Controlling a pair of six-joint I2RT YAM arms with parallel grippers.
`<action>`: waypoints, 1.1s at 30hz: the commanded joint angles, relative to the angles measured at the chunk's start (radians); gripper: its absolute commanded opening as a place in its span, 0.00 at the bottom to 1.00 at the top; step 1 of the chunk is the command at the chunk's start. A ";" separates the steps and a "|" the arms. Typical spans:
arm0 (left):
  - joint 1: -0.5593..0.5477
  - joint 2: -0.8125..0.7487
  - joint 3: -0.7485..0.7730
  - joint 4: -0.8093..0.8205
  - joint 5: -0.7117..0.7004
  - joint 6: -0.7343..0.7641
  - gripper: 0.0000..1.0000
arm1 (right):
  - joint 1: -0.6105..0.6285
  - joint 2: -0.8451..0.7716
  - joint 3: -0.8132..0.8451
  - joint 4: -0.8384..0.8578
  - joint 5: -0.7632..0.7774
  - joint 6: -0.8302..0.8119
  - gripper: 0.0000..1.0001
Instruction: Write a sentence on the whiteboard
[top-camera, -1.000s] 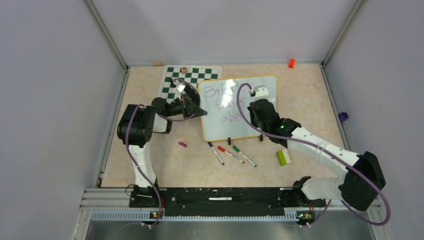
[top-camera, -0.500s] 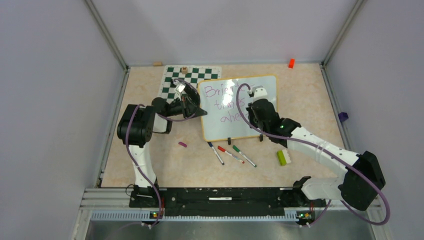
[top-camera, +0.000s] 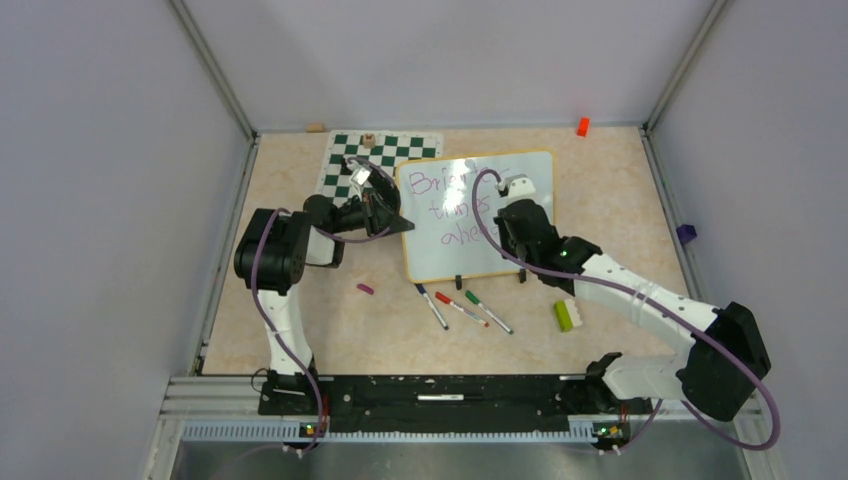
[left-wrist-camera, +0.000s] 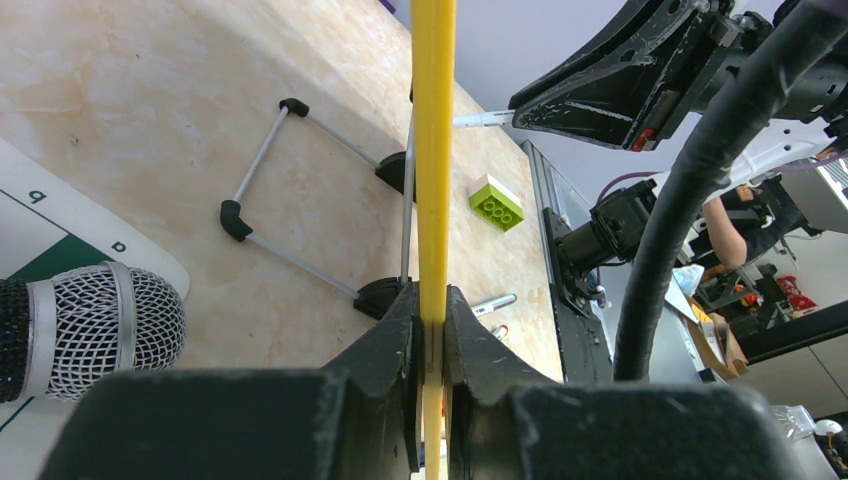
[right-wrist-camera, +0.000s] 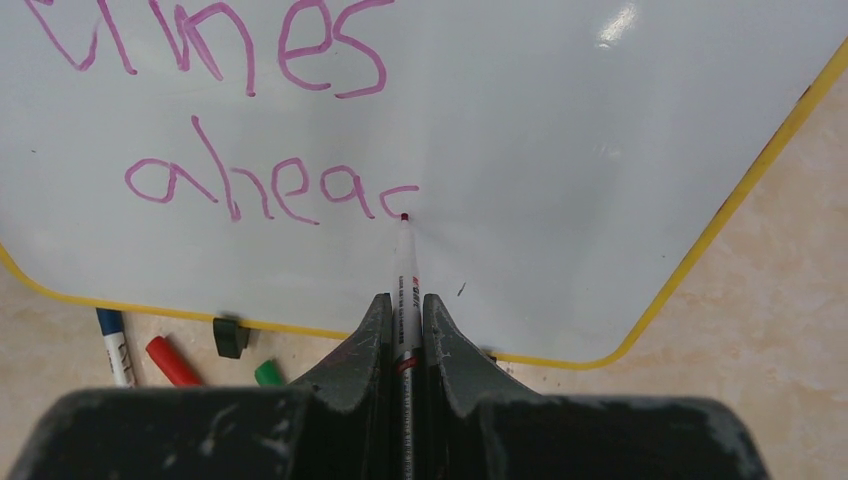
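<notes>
left pincer (left-wrist-camera: 428, 300) clamps whiteboard (right-wrist-camera: 560, 130) rim — right pincer (right-wrist-camera: 405, 305) pinches marker (right-wrist-camera: 403, 255), tip on it.

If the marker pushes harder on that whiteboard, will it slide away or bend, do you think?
The whiteboard probably won't slide: the left gripper clamps its yellow rim. It looks thin edge-on, so it may flex slightly under the marker. Its glossy face likely lets the tip skid.

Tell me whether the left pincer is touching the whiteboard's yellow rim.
Touching. The left wrist view shows the left pincer shut on the yellow rim of the whiteboard, pressed against both its sides with no gap.
</notes>
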 joint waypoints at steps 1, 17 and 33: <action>-0.008 -0.029 0.008 0.102 0.010 -0.007 0.00 | -0.012 0.030 0.050 0.012 0.071 -0.010 0.00; -0.008 -0.027 0.008 0.102 0.010 -0.007 0.00 | -0.035 0.077 0.145 0.028 0.074 -0.030 0.00; -0.009 -0.029 0.008 0.102 0.011 -0.007 0.00 | -0.039 0.070 0.126 0.021 0.040 -0.019 0.00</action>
